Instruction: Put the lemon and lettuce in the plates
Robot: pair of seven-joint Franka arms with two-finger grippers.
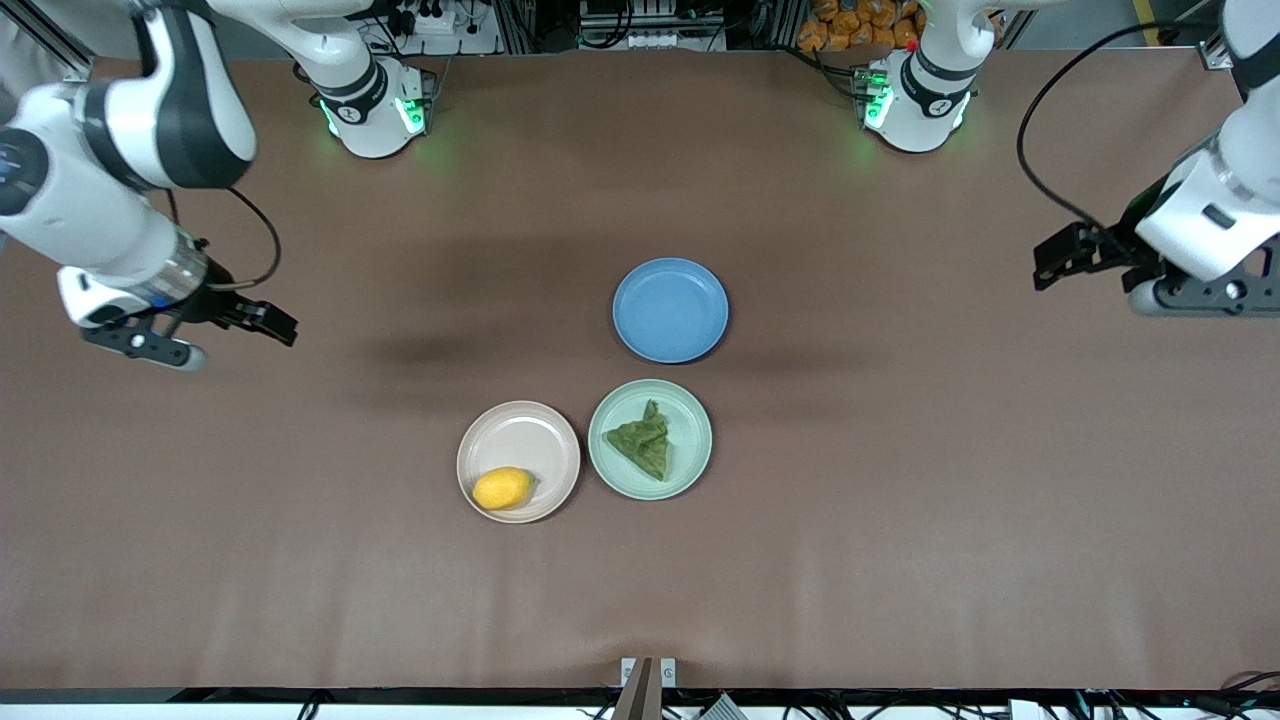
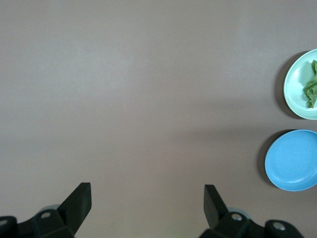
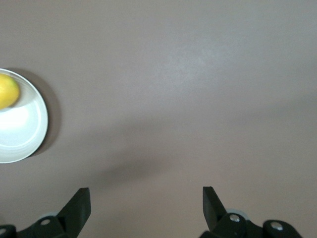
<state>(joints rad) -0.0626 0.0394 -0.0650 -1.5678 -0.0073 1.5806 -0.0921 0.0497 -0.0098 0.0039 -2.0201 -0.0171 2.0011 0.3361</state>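
The yellow lemon (image 1: 502,488) (image 3: 7,91) lies in the pinkish-beige plate (image 1: 520,425) (image 3: 22,134). The wrinkly green lettuce (image 1: 642,447) (image 2: 312,84) lies in the mint green plate (image 1: 690,410) (image 2: 297,79) beside it. My left gripper (image 1: 1047,265) (image 2: 147,193) hangs open and empty over bare table at the left arm's end. My right gripper (image 1: 280,325) (image 3: 146,193) is likewise open and empty over bare table at the right arm's end. Both are well away from the plates.
An empty blue plate (image 1: 670,310) (image 2: 292,161) sits on the brown table, just farther from the front camera than the other two plates. The robot bases (image 1: 375,110) (image 1: 915,100) stand along the table's edge.
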